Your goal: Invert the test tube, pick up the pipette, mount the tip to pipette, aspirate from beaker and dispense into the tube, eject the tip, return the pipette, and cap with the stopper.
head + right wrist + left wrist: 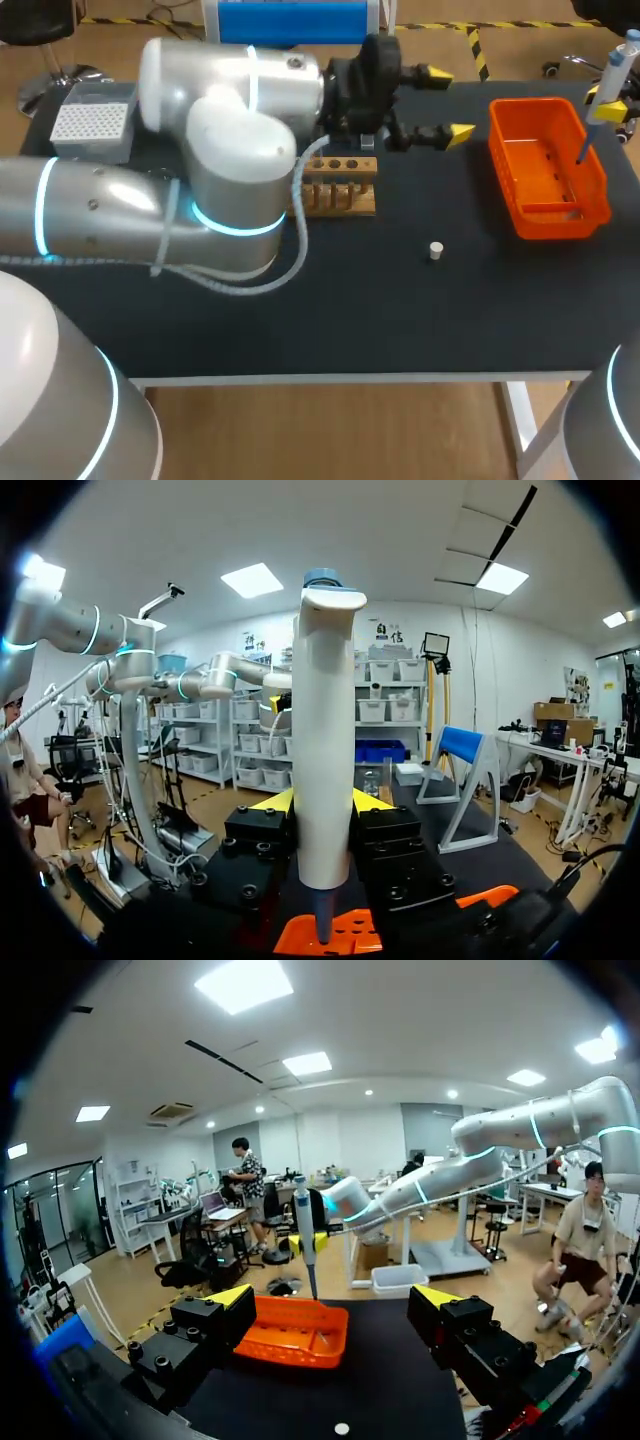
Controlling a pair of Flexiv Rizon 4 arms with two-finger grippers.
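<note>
Right gripper: my right gripper (606, 108) comes in from the right, and its two yellow tips pinch a tall white plastic pipette (614, 72) from both sides.
Pipette: it stands nearly straight up above the far right end of the table. Its thin lower end points down over the orange plastic basket (600, 188). In the right wrist view the pipette (323, 750) fills the gap between the fingers, with the basket (300, 942) under it.
Left gripper: my left gripper (447, 102) hangs over the far middle of the table. Its fingers are spread wide with nothing between them, and they point at the basket.
Rack: a small wooden block rack (340, 186) with round holes sits just beside the left gripper, partly hidden by my left arm.
Stopper: a little white round stopper (436, 250) lies alone on the table, between the rack and the basket and nearer to me.
Tip box: a grey box with a white dotted top (90, 125) sits at the far left corner.
Table: a flat black table top (400, 320) with a pale front edge.
</note>
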